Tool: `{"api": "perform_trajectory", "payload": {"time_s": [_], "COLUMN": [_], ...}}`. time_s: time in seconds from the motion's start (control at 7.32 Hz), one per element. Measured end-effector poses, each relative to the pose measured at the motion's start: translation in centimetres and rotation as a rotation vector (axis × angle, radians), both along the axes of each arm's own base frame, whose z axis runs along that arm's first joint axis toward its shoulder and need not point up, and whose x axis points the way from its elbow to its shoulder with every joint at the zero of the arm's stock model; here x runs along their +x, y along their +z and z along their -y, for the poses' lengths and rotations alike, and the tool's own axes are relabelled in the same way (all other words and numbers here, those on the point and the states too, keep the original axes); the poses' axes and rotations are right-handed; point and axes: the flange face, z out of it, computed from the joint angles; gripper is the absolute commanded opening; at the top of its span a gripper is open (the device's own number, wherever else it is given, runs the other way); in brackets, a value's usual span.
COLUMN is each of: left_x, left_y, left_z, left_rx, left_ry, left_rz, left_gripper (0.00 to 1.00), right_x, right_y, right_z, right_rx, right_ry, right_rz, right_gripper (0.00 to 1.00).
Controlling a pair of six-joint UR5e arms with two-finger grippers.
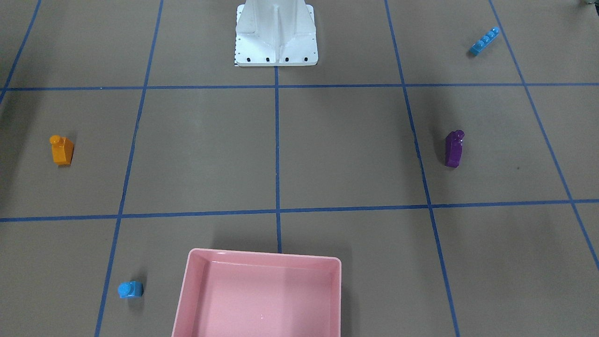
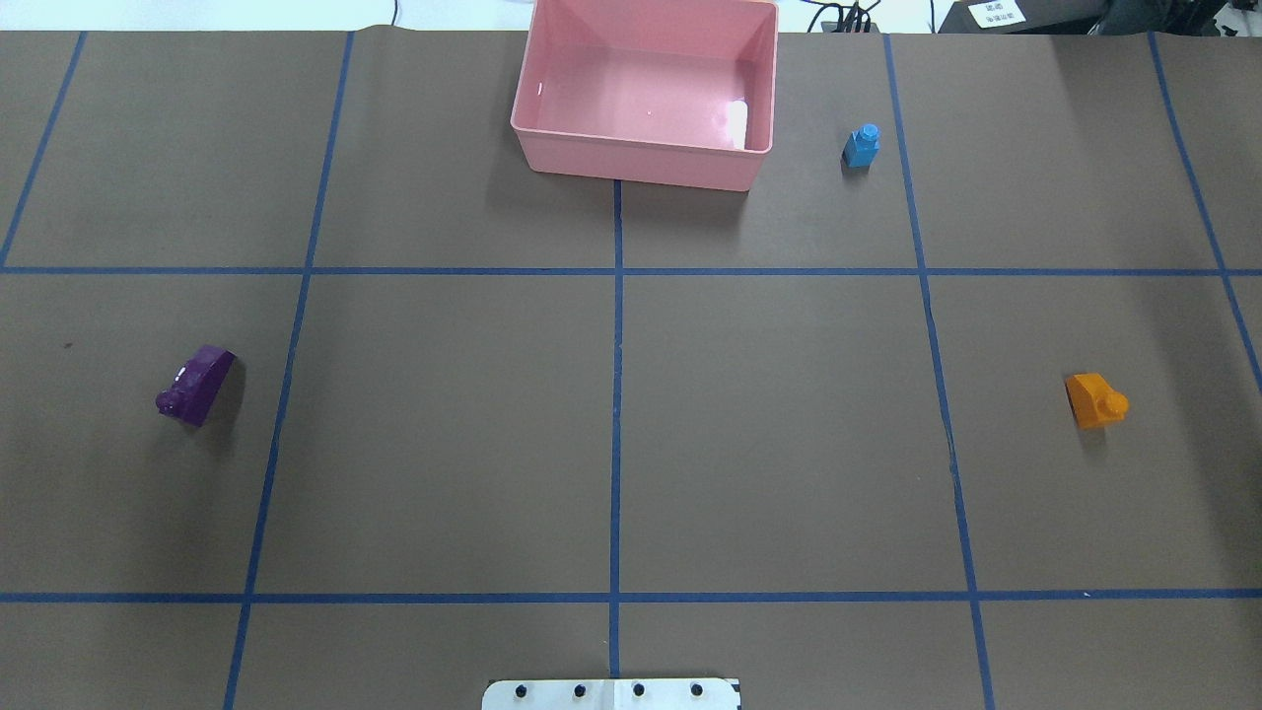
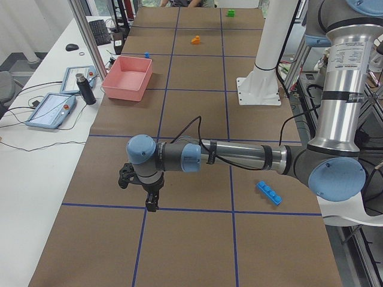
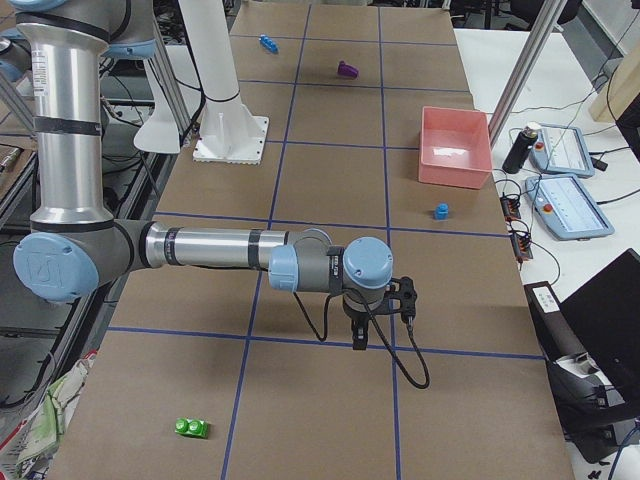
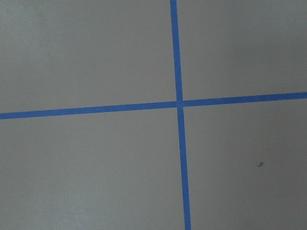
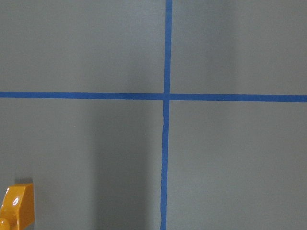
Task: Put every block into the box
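From the front camera, the worktop (image 1: pixel 355 150) is matte brown paper with a grid of blue tape (image 1: pixel 277 154). The pink box (image 1: pixel 264 255), smooth plastic with rounded corners and low walls, sits at the middle of the far edge. All blocks lie outside it. The glossy orange block (image 1: pixel 61 150) is toward the right end and the purple sloped block (image 1: pixel 454 149) toward the left end. The small light blue block (image 1: pixel 129 289) is near the box at the far edge, and the long four-stud block (image 1: pixel 484 41) near my edge, on the left.

The overhead camera shows a bright glare on the box floor.

In the left side camera my left fingers (image 3: pixel 151 202) point down above the paper. I cannot tell how far they are open.

The right side camera shows my right fingers (image 4: pixel 357 336) the same way, and I cannot tell their opening either. The green two-stud block (image 4: pixel 190 428) lies near the right end.

My left wrist camera shows paper and a tape crossing. My right wrist camera shows these too, with a corner of the orange block.
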Motion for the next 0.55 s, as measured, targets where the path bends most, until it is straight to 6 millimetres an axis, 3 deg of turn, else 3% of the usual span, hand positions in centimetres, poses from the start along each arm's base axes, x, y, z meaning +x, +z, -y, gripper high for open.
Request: {"api": "perform_trajectory", "payload": {"time_s": [0.55], "left_x": [0.1], "left_y": [-1.2], "left_z": [0.4], "left_rx": [0.022], "left_ry": [0.001], "left_rz": [-0.001], "left_gripper": [1.00], "right_x": [0.0], "right_y": [-1.2], "right_z": [0.3], "right_rx": [0.029], "right_ry": [0.000], "right_rz": [-0.002], "right_gripper": [1.00]}}
